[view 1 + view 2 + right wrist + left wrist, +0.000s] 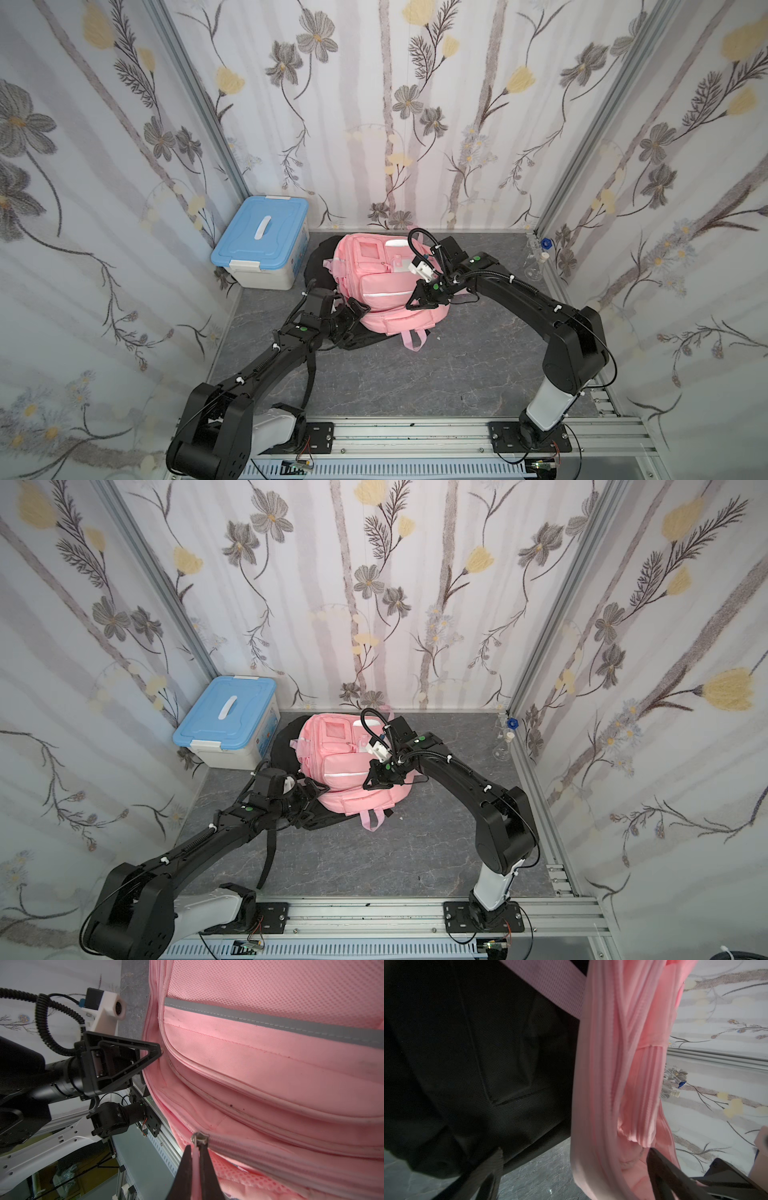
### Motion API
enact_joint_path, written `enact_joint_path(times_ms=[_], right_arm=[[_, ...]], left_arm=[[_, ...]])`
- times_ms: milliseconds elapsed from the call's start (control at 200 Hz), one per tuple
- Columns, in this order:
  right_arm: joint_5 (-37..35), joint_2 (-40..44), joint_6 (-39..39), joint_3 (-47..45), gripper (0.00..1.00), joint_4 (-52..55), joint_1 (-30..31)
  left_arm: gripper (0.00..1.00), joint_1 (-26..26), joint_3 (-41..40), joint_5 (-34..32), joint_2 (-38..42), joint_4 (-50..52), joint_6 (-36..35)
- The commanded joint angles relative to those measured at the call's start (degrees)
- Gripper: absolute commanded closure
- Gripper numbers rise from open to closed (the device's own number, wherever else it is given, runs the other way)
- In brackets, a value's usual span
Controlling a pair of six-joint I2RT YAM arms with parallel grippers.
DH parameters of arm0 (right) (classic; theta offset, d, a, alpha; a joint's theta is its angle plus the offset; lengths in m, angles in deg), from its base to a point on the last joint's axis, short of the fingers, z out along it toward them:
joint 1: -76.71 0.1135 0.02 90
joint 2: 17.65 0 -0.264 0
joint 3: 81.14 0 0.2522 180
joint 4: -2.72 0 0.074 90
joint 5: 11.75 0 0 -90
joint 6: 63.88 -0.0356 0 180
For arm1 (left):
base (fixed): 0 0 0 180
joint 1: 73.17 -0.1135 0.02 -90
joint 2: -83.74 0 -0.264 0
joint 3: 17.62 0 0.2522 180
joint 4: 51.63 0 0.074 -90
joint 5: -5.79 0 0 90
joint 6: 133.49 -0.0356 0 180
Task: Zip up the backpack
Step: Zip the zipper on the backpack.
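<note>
One pink fabric backpack (386, 286): the right wrist view alone shows the right gripper (195, 1148) pinching its pink zipper pull (195, 1167); the left gripper (575, 1152) gapes wide, gripping nothing.

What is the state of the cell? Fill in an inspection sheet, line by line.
Surface: grey marbled tabletop; a black strap trails across it.
Job's things: pink backpack lies face up on a black backpack.
Clutter: blue-lidded box far left; flask in the far right corner.
Grippers: right gripper shut on the zipper pull; left gripper open at the pink backpack's near edge.
Cables: black hose loops above the right wrist.
Surroundings: flowered walls; metal rail in front.
</note>
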Motion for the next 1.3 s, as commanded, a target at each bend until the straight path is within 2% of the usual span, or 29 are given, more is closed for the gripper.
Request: enact_joint_path(times_ms=[0,65,235,295,340,420,545,744,834,989,1299], right_arm=[[4.8,1.4,0.6,-0.7,1.0,-1.5,-0.1],[6.2,2.1,0.5,-2.1,1.0,-1.9,-0.1],[9.7,3.6,1.3,-4.5,1.0,-1.4,-0.6],[10.6,3.7,1.7,-4.8,1.0,-0.9,-0.8],[10.3,3.6,2.5,-4.6,1.0,0.2,-0.9],[9.2,3.2,3.3,-4.0,1.0,2.0,-1.2],[5.8,2.6,3.9,-2.6,1.0,4.4,-1.1],[-2.0,2.3,4.0,0.7,1.0,7.9,-0.2],[-7.9,1.7,4.0,3.0,1.0,10.4,0.9],[-15.7,-1.2,4.6,9.0,1.0,15.4,4.3],[-19.1,-7.8,3.9,19.8,1.0,20.0,8.4]], left_arm=[[0.0,0.4,-1.8,-1.2,-1.4,-15.4,5.3],[0.0,0.6,-2.7,-2.1,-2.9,-21.6,6.1],[0.0,0.7,-3.8,-1.2,-14.0,-41.2,10.9],[0.05,0.8,-3.7,-0.4,-17.9,-48.1,12.5],[0.17,0.8,-3.2,0.3,-20.5,-51.6,13.4],[0.56,0.8,-2.1,1.9,-24.7,-58.1,15.3],[1.0,1.0,-1.6,2.7,-27.7,-61.4,16.4],[1.0,1.1,-1.3,2.8,-28.0,-60.7,14.9],[1.0,1.3,-0.7,2.5,-27.9,-60.0,13.4],[1.0,2.8,2.4,0.3,-24.8,-51.3,6.6],[1.0,3.7,4.9,-0.4,-23.6,-46.6,3.0]])
